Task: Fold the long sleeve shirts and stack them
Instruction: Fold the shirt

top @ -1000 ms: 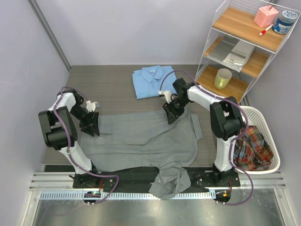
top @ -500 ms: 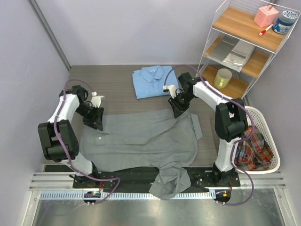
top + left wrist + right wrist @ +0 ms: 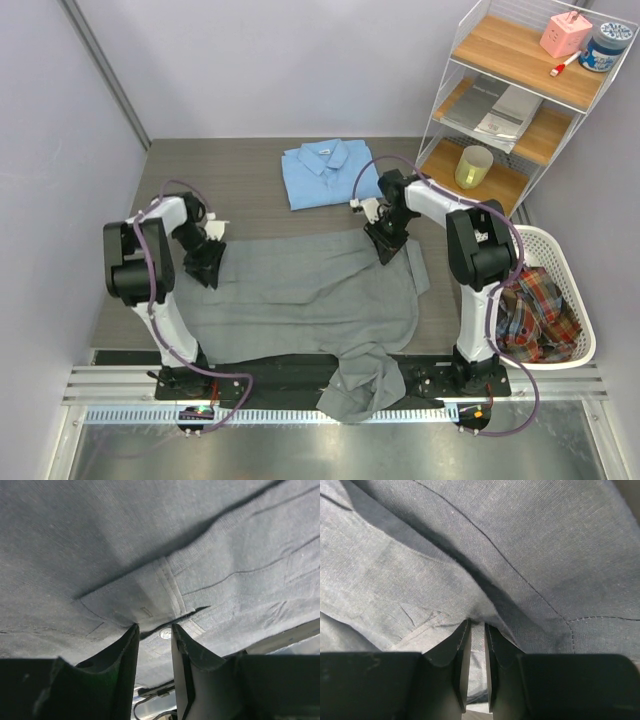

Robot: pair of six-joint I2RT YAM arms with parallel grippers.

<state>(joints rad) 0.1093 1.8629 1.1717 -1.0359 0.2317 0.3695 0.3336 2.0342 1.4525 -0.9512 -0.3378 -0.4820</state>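
The grey long sleeve shirt lies spread across the table, one part hanging over the near edge. The light blue shirt lies folded at the back. My left gripper is low at the grey shirt's far left corner. In the left wrist view its jaws stand apart, with a seamed edge and a button at the tips. My right gripper sits at the far right corner. In its wrist view the jaws are nearly together with grey cloth pinched between them.
A wire shelf unit with a yellow cup stands at the back right. A white basket holding plaid cloth sits by the right arm. Grey walls close the left and the back.
The right gripper shifted further right along the grey shirt's far edge. The right jaws narrowed onto the cloth. The far edge lies much as before.
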